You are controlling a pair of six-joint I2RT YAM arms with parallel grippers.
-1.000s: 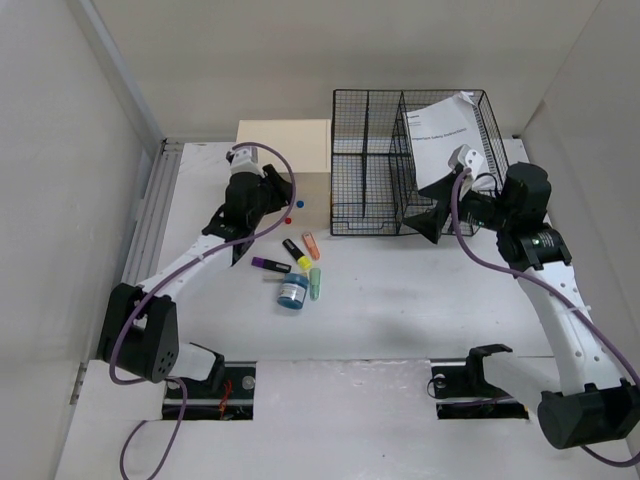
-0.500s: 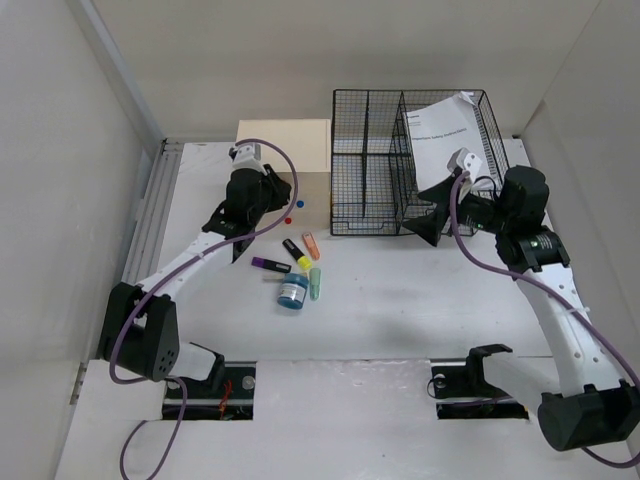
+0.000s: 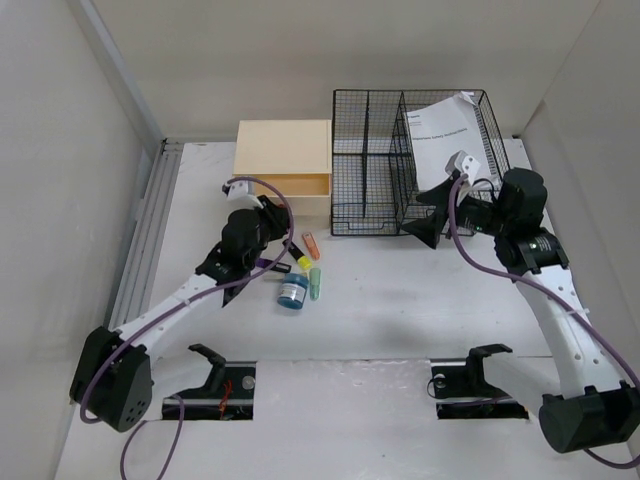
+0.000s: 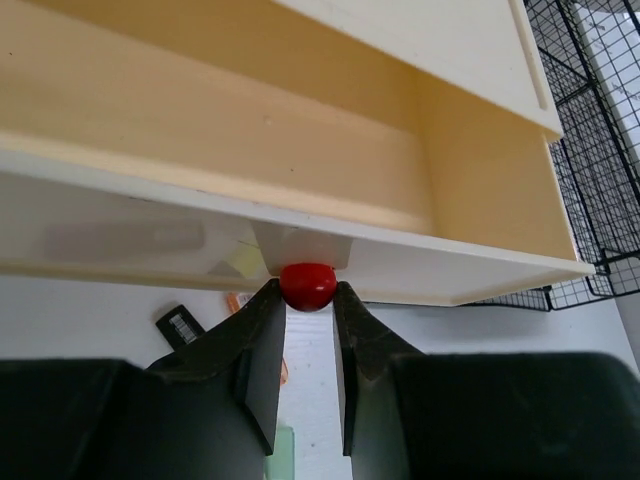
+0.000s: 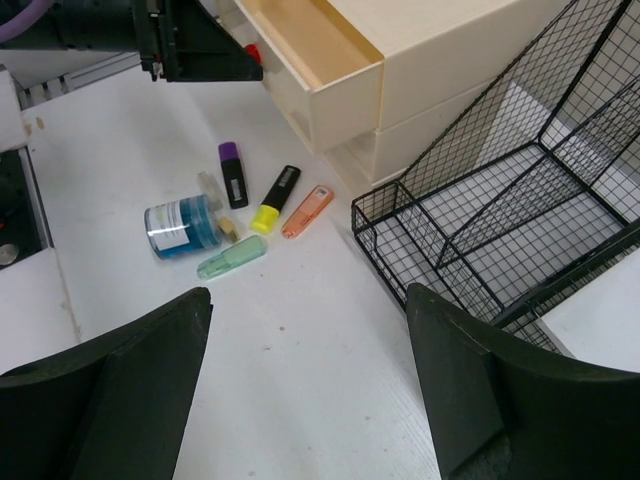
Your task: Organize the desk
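Pulled back toward the near edge, the left claw [image 3: 272, 212] has drawn the cream wooden drawer [image 3: 285, 185] open above the flat white desk [image 3: 420, 310]. Left wrist view: it pinches the round red knob [image 4: 307, 285]. Right wrist view: the right claw [image 5: 305, 310] gapes wide and empty. The coloured plastic highlighters [image 5: 275, 195] lie just nearside of the drawer, nearer the left arm.

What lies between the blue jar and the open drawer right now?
The purple highlighter and the black-and-yellow highlighter lie on the desk between the blue jar and the open drawer. The right wrist view shows this plainly.
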